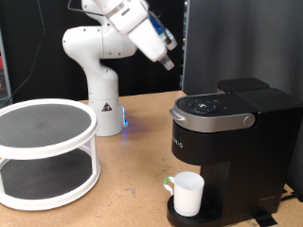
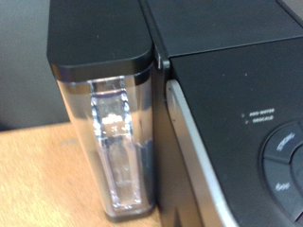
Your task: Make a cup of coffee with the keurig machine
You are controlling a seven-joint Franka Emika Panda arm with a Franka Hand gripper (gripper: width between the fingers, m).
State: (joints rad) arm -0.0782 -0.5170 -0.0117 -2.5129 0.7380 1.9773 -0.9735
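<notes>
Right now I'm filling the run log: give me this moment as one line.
tool: raised above keurig machine, holding nothing visible | cup: on drip tray under spout | lid: closed | wrist view: water tank

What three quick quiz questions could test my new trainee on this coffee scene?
1. True or false: the cup stands on the machine's drip tray.
2. Where is the end effector? A) gripping the cup B) raised in the air, above and to the exterior view's left of the machine C) inside the rack
3. Fill in: the machine's lid is ____.

Key: 1 true; 2 B; 3 closed
</notes>
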